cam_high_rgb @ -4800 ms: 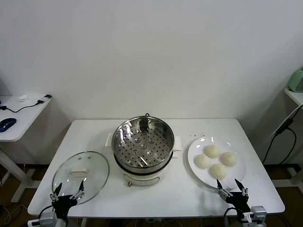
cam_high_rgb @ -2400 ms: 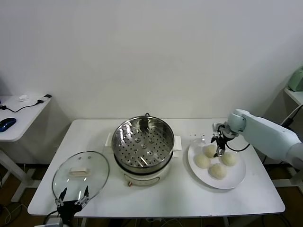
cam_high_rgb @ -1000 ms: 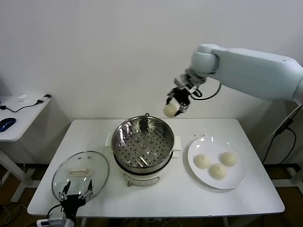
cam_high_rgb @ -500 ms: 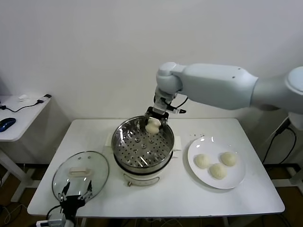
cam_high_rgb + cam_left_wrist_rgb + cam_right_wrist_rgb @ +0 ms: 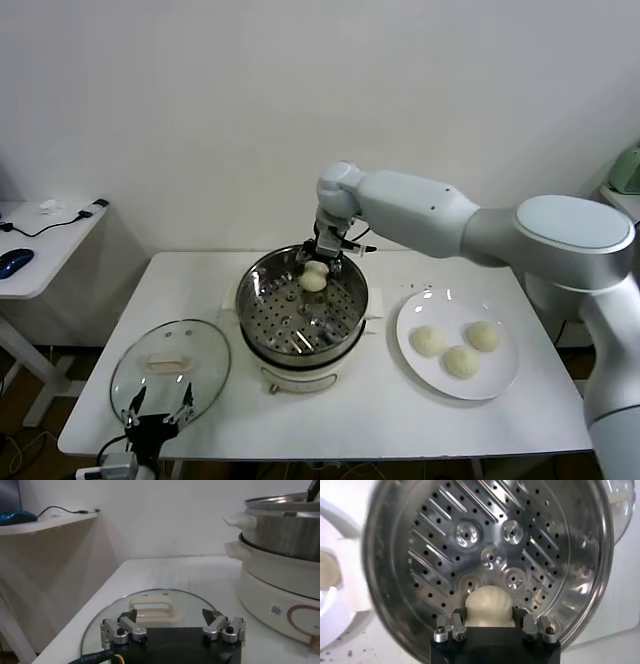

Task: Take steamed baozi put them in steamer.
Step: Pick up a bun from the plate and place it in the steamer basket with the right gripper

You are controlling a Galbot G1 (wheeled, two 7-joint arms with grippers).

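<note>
My right gripper [image 5: 318, 268] reaches down into the steamer [image 5: 255, 325], a shiny steel pot with a perforated tray on a cream-white base. It is shut on one steamed baozi [image 5: 313, 281], held just above the tray near the far rim. In the right wrist view the baozi [image 5: 489, 606] sits between the fingers [image 5: 458, 619] over the tray holes of the steamer [image 5: 410, 575]. Three more baozi [image 5: 428, 341] [image 5: 483, 336] [image 5: 461, 361] lie on the white plate [image 5: 436, 382] to the right. My left gripper [image 5: 156, 410] is parked open at the table's front left.
A round glass lid [image 5: 140, 375] with a white handle lies flat at the front left, right before the left gripper [image 5: 170, 622]; in the left wrist view the lid [image 5: 195, 600] and the steamer's base [image 5: 270, 597] show. A side desk [image 5: 35, 255] stands far left.
The right arm took one baozi off the plate, carried it up and left over the steamer, and over the last half second lowered it into the pot. The left arm stayed parked.
</note>
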